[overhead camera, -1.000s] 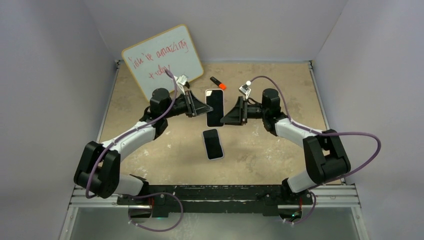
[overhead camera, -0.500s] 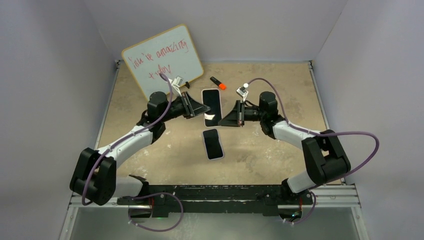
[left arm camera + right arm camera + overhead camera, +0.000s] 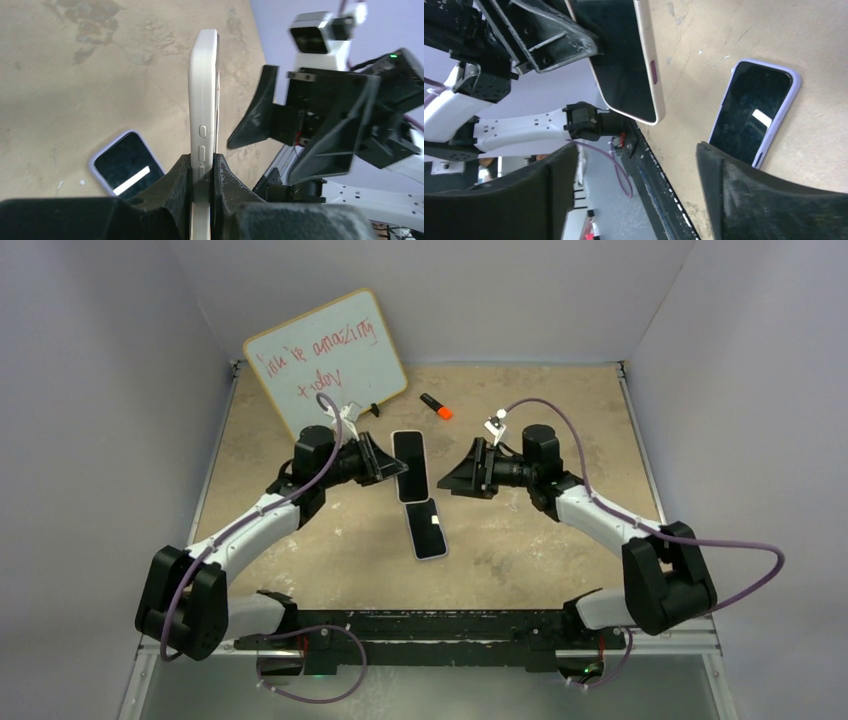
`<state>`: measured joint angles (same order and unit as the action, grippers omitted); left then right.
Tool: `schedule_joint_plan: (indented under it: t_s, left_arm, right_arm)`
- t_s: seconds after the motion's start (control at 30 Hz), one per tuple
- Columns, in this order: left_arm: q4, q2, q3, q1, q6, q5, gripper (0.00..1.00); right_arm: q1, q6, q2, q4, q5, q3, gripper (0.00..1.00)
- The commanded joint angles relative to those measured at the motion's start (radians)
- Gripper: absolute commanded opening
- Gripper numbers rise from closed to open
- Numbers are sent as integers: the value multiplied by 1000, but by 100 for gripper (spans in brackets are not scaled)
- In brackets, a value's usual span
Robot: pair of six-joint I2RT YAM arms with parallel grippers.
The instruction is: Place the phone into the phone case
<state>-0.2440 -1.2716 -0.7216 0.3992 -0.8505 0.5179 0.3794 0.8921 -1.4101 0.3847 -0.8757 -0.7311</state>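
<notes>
Above table, left gripper is pinching stiff, likely slick phone case by one long edge; right gripper is gaping, empty.

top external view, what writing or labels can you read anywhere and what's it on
"you're amazing": red handwriting, top line of the whiteboard; the first word is blurred, so this is a likely reading.
"today": red handwriting, second line of the same board; also blurred, a likely reading.
marker: any print is too small to read.
lilac-cased phone and cream-cased phone: dark screens, no text visible.
</notes>
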Motion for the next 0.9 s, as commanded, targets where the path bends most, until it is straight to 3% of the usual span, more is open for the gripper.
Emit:
schedule_joint_plan:
  t_s: [0.0,0.37,0.8,0.87]
  left_arm:
    - [117,64,-36,-20,69,-50,0]
    - [341,46,18,-92,121,-76,0]
    - [381,-53,112,-168,139,-56,0]
    - [409,-64,108,-172,143,-79,8]
  right_arm:
    - [-2,-130,81,-161,104,-47,97]
    - [-2,-281,175,-381,284,-71,99]
    - [-2,-347,188,-571,410,-118,99]
    - [-2,-354,190,-581,431,-129,99]
